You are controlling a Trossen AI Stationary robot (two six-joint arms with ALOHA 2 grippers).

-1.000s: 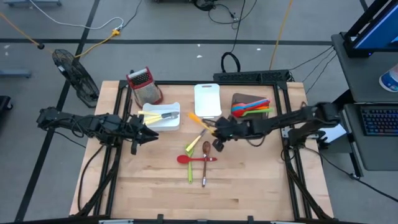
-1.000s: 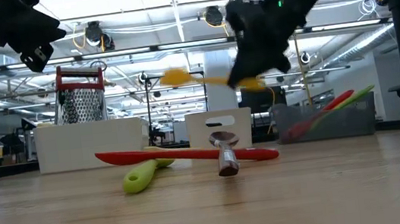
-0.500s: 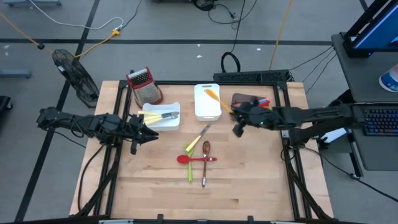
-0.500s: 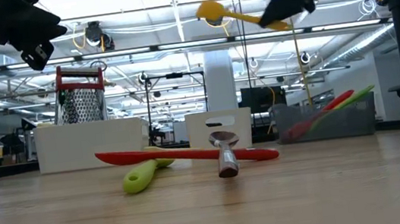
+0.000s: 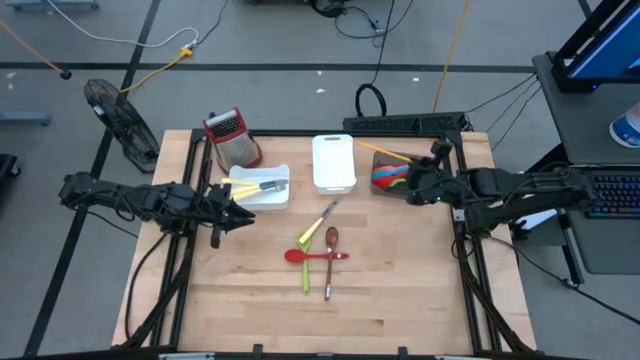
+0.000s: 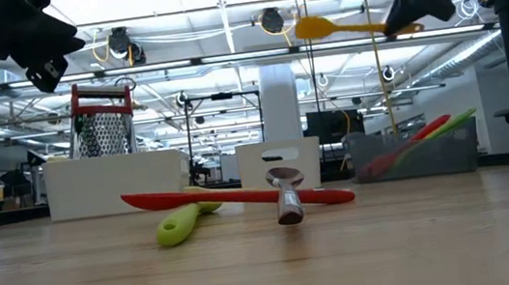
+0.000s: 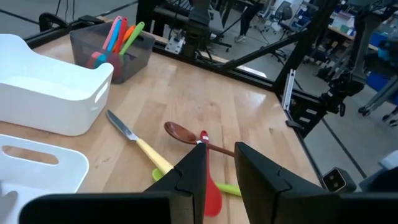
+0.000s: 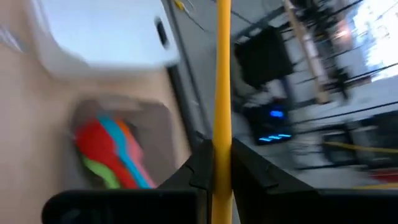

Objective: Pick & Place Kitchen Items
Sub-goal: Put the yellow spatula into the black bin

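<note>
Pinching 1 slim yellow spoon (image 6: 336,26) by its straight handle, our right gripper (image 8: 216,163) holds its oval bowl level out past the edge of the brown tray (image 5: 384,160).

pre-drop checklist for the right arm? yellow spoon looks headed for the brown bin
1. Right gripper shut on the yellow spoon: ok.
2. Spoon lifted well above the table, touching nothing: ok.
3. Right gripper over the brown bin: ok in the high view; spoon sticks out past the bin's back edge.
4. Room in the bin among the coloured utensils already there: cannot tell.
5. Left gripper out of the way near the white tray: ok.
6. Red spatula, green utensil and brown spoon on the table, undisturbed: ok.
</note>
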